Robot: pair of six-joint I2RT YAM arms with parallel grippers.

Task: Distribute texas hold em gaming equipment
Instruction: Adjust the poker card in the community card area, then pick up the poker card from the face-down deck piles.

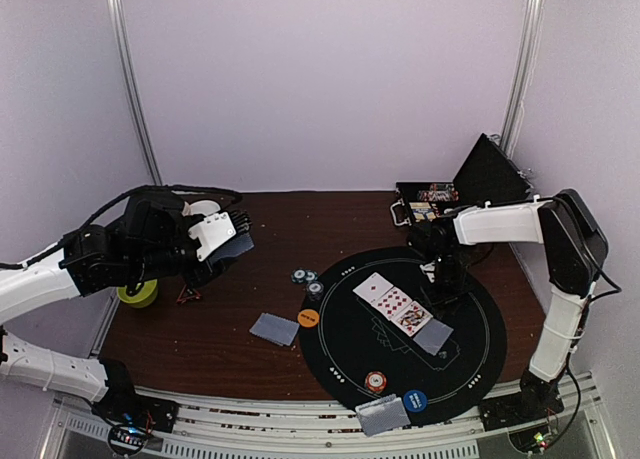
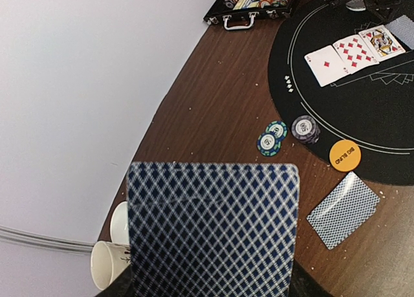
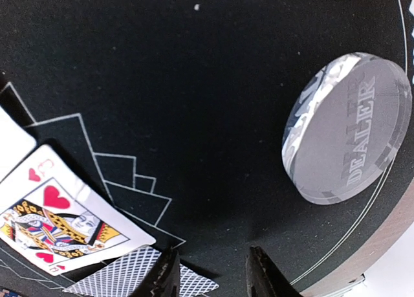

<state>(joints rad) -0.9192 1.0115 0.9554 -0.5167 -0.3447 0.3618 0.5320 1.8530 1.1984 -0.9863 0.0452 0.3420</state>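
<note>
My left gripper (image 1: 228, 235) is raised over the table's left side, shut on a stack of blue-diamond-backed playing cards (image 2: 213, 229) that hides its fingers. My right gripper (image 3: 210, 281) is open and empty, low over the black mat (image 1: 470, 329), next to a grey "DEALER" disc (image 3: 349, 138). Three face-up cards (image 1: 393, 301) and a face-down card (image 1: 435, 336) lie on the mat. The orange "BIG BLIND" disc (image 2: 343, 155), striped chips (image 2: 272, 138) and a dark chip stack (image 2: 305, 129) sit at the mat's left edge. A blue disc (image 1: 416, 401) and a red chip (image 1: 375, 382) lie near the front.
Face-down cards lie on the wood left of the mat (image 1: 275, 329) and at the front edge (image 1: 382, 415). An open black chip case (image 1: 432, 199) stands at the back right. A cream mug (image 2: 107, 264) and a yellow-green object (image 1: 137, 294) sit at the left.
</note>
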